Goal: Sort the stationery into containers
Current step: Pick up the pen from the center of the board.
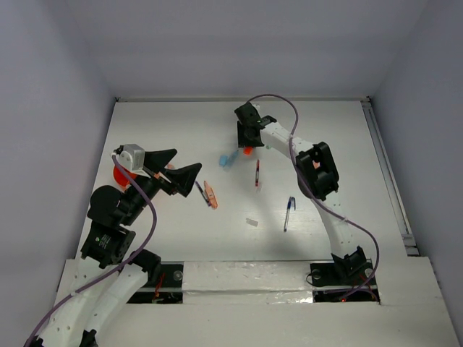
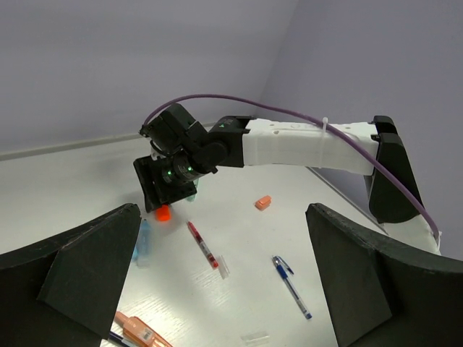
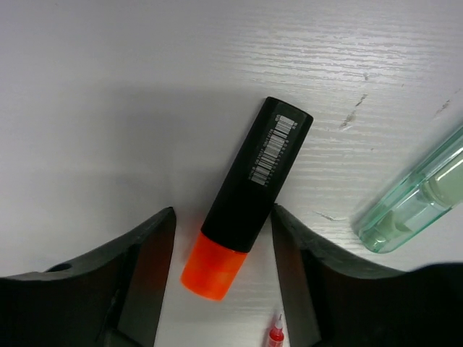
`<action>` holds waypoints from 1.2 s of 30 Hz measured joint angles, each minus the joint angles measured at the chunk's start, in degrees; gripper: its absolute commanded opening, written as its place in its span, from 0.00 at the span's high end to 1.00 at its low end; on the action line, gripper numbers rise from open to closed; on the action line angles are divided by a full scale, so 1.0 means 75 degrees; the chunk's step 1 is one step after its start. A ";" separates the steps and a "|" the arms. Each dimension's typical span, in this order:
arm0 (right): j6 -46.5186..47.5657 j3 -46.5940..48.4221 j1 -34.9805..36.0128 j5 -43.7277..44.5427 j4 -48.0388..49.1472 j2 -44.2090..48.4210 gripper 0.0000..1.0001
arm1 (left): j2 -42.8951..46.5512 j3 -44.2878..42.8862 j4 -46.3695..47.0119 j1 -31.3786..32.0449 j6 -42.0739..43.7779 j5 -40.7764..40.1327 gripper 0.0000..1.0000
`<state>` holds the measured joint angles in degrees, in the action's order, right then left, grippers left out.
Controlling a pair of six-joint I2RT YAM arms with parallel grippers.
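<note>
Your right gripper (image 3: 223, 217) straddles the orange-capped marker (image 3: 253, 188), fingers spread just beside its black body, not yet pinching, set for a crosswise squeeze, while your left gripper (image 2: 223, 213) gapes empty.

Matt black plastic marker (image 3: 257, 181); white wood-grained table (image 3: 145, 72); orange cap (image 3: 412, 202).

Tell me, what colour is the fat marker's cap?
Orange, on a black marker; clearest in the right wrist view.

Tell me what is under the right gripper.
Under the right gripper, a black highlighter with an orange cap lies flat on the table between the open fingers. From above, the gripper covers all but the orange end.
</note>
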<state>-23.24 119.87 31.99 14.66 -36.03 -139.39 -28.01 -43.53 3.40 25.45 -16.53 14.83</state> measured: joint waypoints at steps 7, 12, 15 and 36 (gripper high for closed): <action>0.0009 -0.0058 0.0038 0.0221 0.0000 0.0020 0.63 | -0.0009 0.0000 0.0006 0.0000 -0.0009 -0.0006 0.01; 0.0020 -0.0117 0.0052 0.0425 0.0087 0.0041 0.81 | -0.0102 0.0000 0.0023 0.0000 -0.0050 -0.0009 0.01; 0.0093 -0.0265 0.0050 0.0484 0.0242 0.0122 0.83 | -0.0245 0.0003 0.0020 0.0000 -0.0099 -0.0017 0.01; 0.0679 -0.7548 0.0787 -0.2725 0.5692 0.7207 0.81 | -0.3695 -0.0073 0.0458 0.0000 -0.2888 -0.0335 0.14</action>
<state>-18.15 63.26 37.89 -5.78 6.66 -85.34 -55.72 -44.07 6.83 25.45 -38.20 12.32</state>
